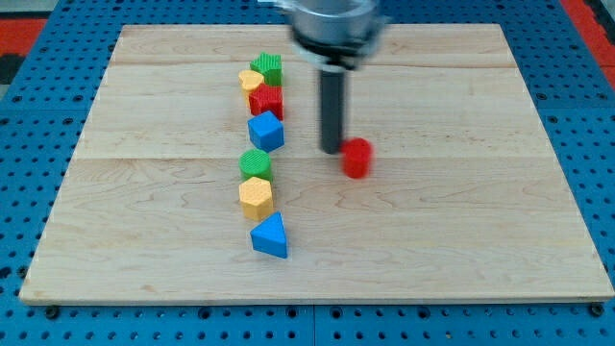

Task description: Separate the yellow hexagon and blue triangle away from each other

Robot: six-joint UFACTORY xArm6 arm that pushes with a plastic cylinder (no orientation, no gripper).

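Wooden surface [461, 240], blocks in a rough column left of centre. Yellow hexagon [256, 197] and blue triangle [271, 236] near the column's bottom, touching or nearly so, triangle just below and slightly to the view's right of the hexagon. Green round block [255, 162] touching the hexagon's top edge. Higher up: blue cube [266, 131], red block [266, 100], yellow heart-like block [252, 80], green block [268, 67], shapes of the upper ones hard to read.

No claw on this rig, so no open or closed state to report; only a dark rod. My tip [332, 151] down on the surface, just left of a lone red block [356, 158], apparently touching it.

Key relation: target pair lies toward the view's lower left of my tip, well apart. Seam between hexagon and triangle runs roughly left-right. Probably needs an approach from the right into that seam, then a downward shove on the triangle. Risk: clipping the green round block.
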